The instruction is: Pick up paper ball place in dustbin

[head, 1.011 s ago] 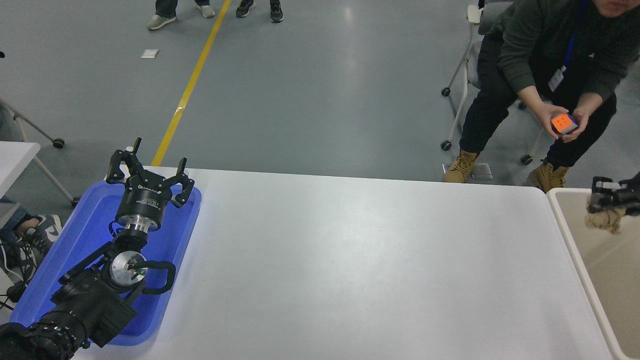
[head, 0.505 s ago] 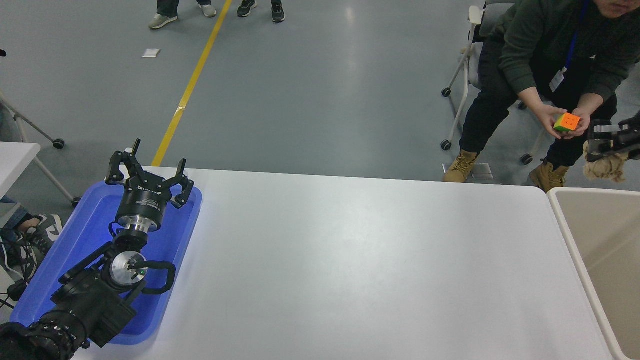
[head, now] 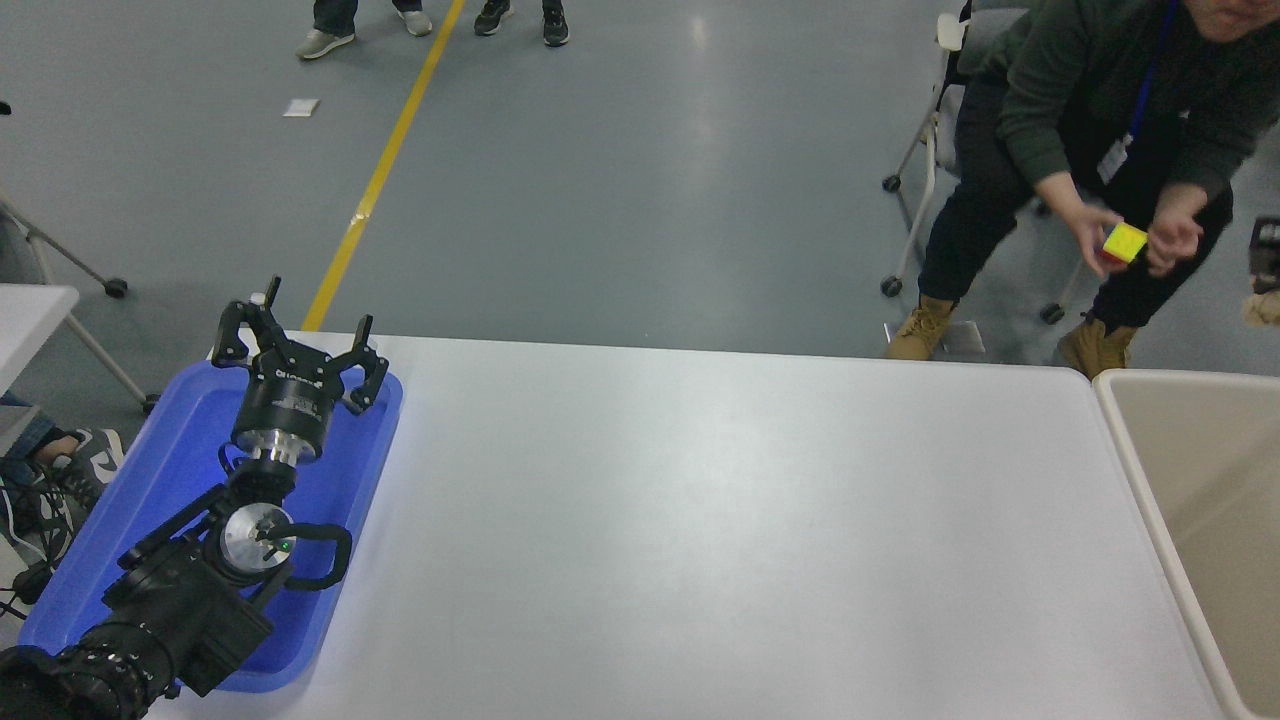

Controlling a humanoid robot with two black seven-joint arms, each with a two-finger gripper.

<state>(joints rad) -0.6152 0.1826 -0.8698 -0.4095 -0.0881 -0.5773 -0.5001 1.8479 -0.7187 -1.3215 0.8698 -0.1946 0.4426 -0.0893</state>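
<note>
The paper ball (head: 1263, 308) shows only as a small tan lump at the far right edge, beyond and above the far rim of the dustbin. My right gripper (head: 1267, 284) is mostly cut off by that edge and sits right on top of the ball, holding it in the air. The beige dustbin (head: 1140, 470) with its cream rim stands against the table's right end, and the part of its inside that shows holds nothing. My left gripper (head: 300, 345) is parked open over the blue tray at the lower left.
A shallow blue tray (head: 150, 500) lies at the table's left end under my left arm. A person (head: 1090, 120) crouches beyond the far right corner turning a colour cube (head: 1123, 242) in both hands. A wheeled chair stands behind them.
My right gripper has carried the paper ball up from above the dustbin and then further right, almost out of view. The person has kept turning the cube. The left arm has not moved.
</note>
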